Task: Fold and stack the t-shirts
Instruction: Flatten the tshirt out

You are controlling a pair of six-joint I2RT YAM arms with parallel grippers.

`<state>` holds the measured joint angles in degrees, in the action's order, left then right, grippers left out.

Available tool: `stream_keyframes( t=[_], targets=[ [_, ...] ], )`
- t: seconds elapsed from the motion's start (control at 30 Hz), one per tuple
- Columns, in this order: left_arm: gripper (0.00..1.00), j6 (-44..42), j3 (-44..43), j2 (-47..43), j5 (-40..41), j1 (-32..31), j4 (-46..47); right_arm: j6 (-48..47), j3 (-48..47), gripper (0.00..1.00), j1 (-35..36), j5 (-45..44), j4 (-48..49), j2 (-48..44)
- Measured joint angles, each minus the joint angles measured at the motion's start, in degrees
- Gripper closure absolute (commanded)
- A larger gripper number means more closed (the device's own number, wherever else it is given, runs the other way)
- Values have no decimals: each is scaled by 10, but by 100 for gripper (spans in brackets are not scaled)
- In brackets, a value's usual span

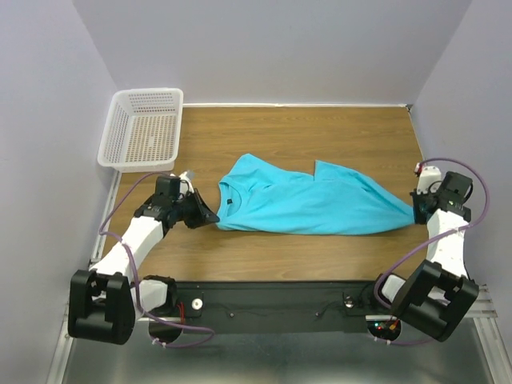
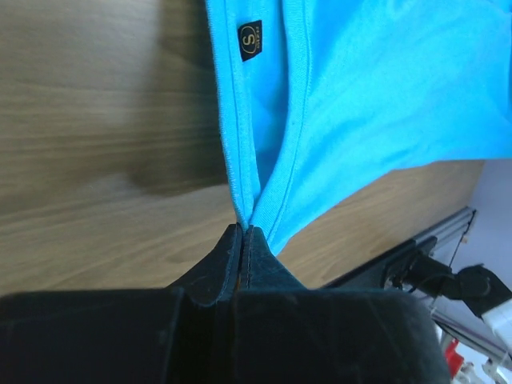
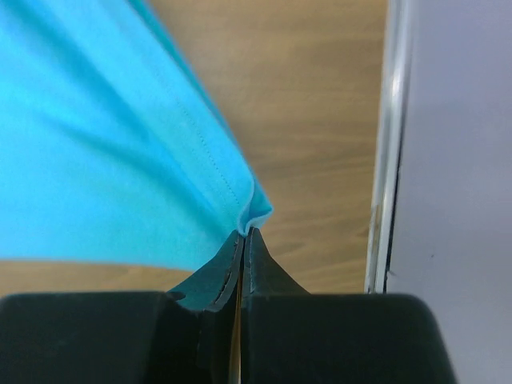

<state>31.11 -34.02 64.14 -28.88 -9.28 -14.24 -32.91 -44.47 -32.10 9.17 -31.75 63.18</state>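
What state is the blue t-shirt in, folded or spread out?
Spread out, not folded: the t-shirt stretches across the table, its collar end pinched in the left jaws, the other in the right jaws.

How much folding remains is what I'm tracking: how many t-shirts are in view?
1. The turquoise t-shirt is stretched across the table, its neck end pinched by the left fingers, its opposite end by the right fingers. None shows in the basket; nothing seems hidden.
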Motion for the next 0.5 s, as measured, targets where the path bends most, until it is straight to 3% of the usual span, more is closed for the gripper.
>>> stream_keyframes(
  t=[0.13,0.2,0.23,0.27,0.3,0.33,0.4,0.5],
  targets=[
    [99,3,16,-26,-16,-13,-23,-60,15,99,-1,5,-62,-12],
    [82,5,17,-34,-17,-17,-43,-86,14,95,-1,12,-88,-21],
    [61,6,17,-41,-17,-20,-53,-100,14,81,-1,14,-102,-26],
    [53,5,16,-52,-13,-20,-66,-110,14,56,-1,15,-111,-29],
    [41,3,11,-64,-5,-20,-84,-122,14,39,-1,15,-125,-29],
    [38,5,6,-71,3,-20,-94,-134,14,21,-1,17,-130,-28],
    [34,-3,-14,-88,24,-20,-123,-139,7,13,-2,26,-146,-24],
    [31,-13,-74,-108,61,-20,-154,-140,-43,11,-2,74,-172,-4]
  ],
)
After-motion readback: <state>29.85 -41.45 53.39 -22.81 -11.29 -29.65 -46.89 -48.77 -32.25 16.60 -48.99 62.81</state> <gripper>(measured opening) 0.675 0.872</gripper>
